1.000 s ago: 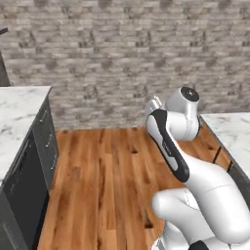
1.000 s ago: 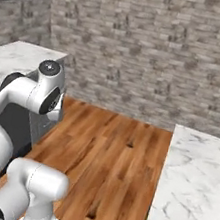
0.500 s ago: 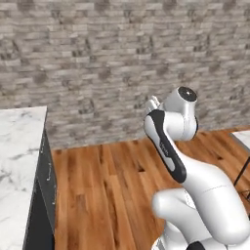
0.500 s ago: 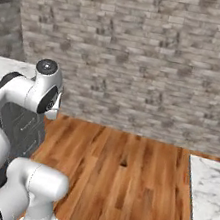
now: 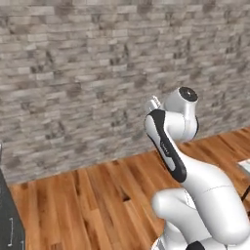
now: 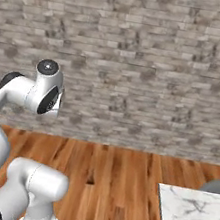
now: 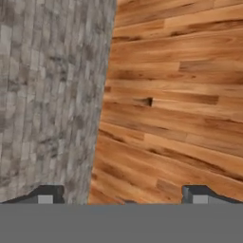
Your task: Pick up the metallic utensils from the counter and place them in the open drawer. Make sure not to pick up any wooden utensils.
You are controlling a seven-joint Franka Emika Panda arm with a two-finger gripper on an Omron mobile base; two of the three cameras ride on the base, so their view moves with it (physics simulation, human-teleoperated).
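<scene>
Utensils are what I'm after, the 3 metal ones and not the wooden spoon, but I cannot tell where they lie from these cameras. The only piece of the task I can place is the counter (image 6: 185, 218): a corner of its white marble top sits at the lower right of the right base view, bare as far as I can see. I cannot place the drawer either.

The arm (image 5: 168, 151) is folded up tight over the base, elbow high and hand tucked in. I read that as a carrying pose, held compact while the base faces away from the work. Both base cameras look across the floor (image 5: 97, 200) at the brick wall (image 5: 88, 73). A dark cabinet (image 5: 9, 224) edges the lower left of the left base view.

The gripper (image 7: 122, 197) has its jaws spread wide with nothing between them. The 2 fingertips (image 7: 45, 193) sit far apart at the bottom of the hand view. That suits what is coming: slim cutlery lying flat needs an open approach. The hand camera looks down at the line where the wall meets the floor, with a dark knot (image 7: 148, 101) in the boards ahead.

So the counter is well apart from the gripper, off to the robot's right. My judgement is that no pick has begun, and the base needs to turn toward the marble first.
</scene>
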